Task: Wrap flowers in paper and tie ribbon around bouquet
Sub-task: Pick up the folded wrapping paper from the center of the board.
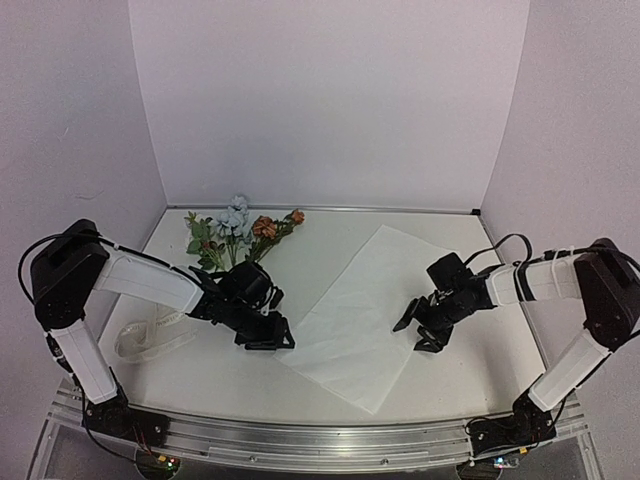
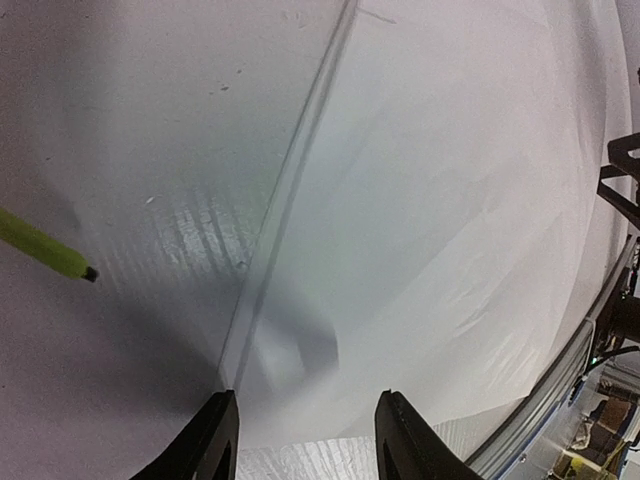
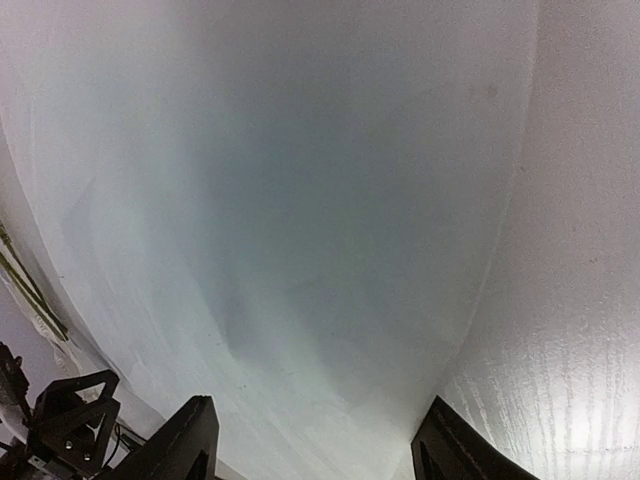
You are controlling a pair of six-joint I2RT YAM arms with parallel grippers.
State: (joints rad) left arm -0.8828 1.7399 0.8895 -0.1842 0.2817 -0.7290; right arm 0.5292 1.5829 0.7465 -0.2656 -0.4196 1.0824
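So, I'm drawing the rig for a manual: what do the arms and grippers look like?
The left arm and right arm match: black joints, white-wrapped links, black cables looping alongside. The left gripper and right gripper are black, two angular fingers each.

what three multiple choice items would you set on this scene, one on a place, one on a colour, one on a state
1. Where on the table do the flowers lie?
A. near edge
B. far edge, left of middle
C. right side

2. What colour is the paper?
A. brown
B. white
C. green

3. How does the paper lie?
A. rolled into a cone
B. crumpled up
C. spread flat

Answers:
1. B, the top view shows the flowers close to the back wall.
2. B, it is plain white in all three views.
3. C, it lies open on the table with nothing wrapped in it.
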